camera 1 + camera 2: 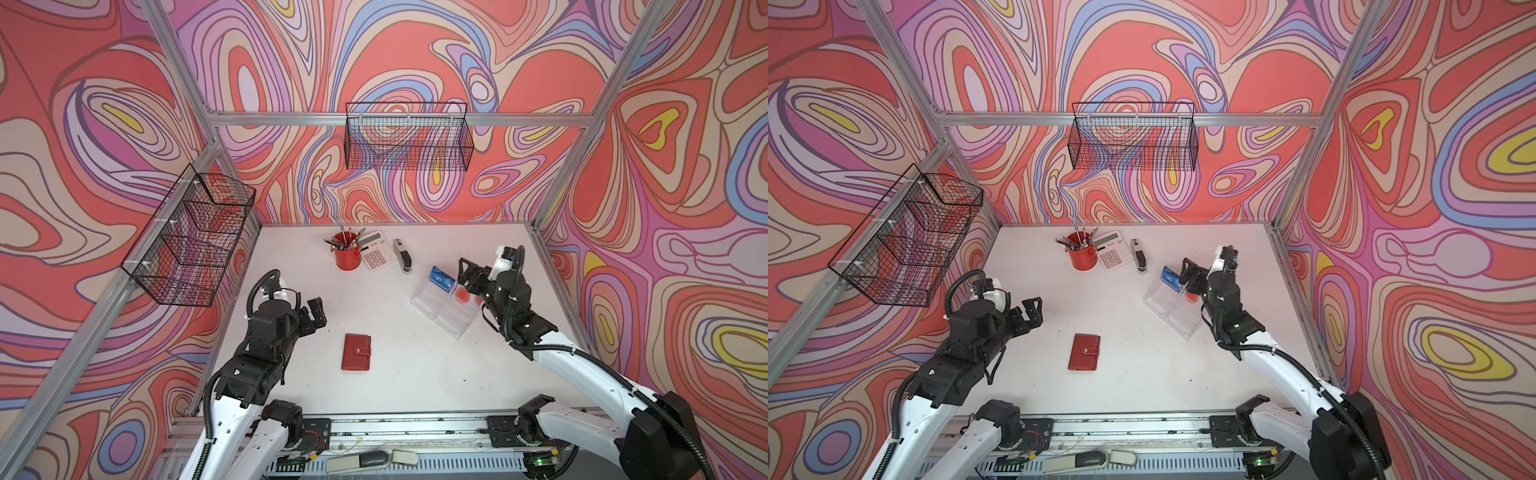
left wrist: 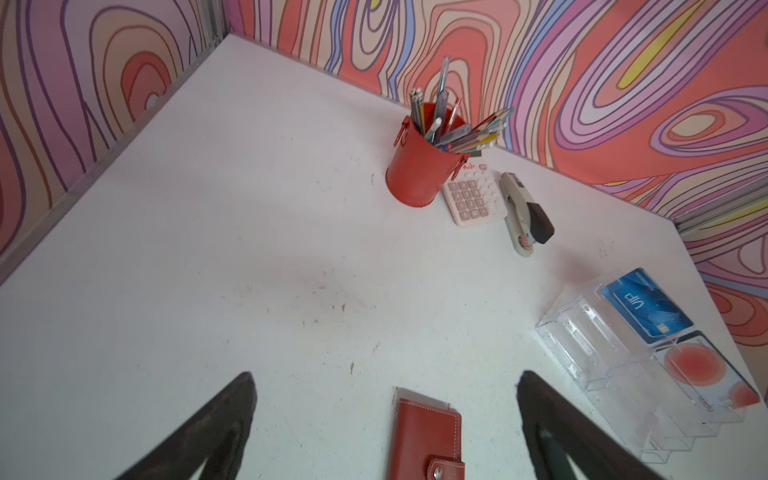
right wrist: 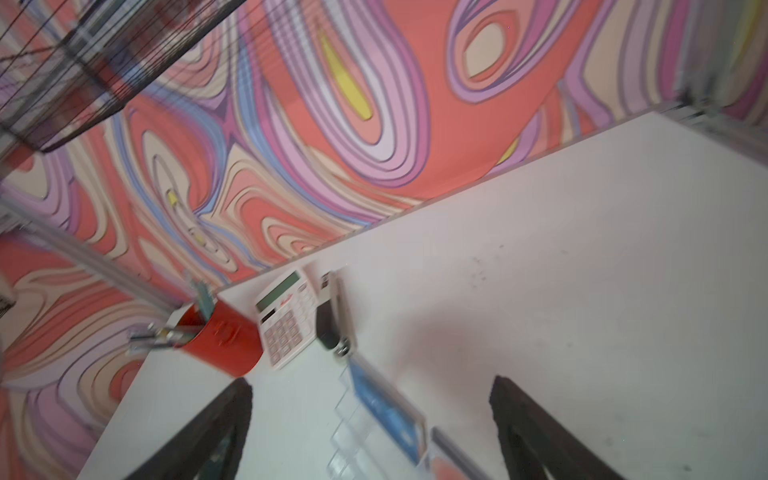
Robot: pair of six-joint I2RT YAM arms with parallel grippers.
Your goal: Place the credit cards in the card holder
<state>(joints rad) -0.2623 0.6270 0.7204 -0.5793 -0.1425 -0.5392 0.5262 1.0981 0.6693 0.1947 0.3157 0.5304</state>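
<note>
Table [image 1: 415, 374], right claw [image 3: 372, 382] spread above credit cards [image 2: 648, 305], left claw [image 2: 385, 375] spread near card holder [image 1: 356, 352]

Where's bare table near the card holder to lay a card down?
The widest bare patch lies between the card holder and the clear tray. Also free are the stretch from the pen cup toward the left gripper and the back right corner behind the tray. Crowded: pen cup, calculator and stapler packed along the back; the right gripper hangs over the tray.

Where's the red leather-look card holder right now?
In both top views the small red leather-look card holder lies closed on the white table, near the front middle, a little right of the left gripper, apart from the clear acrylic tray.
</note>
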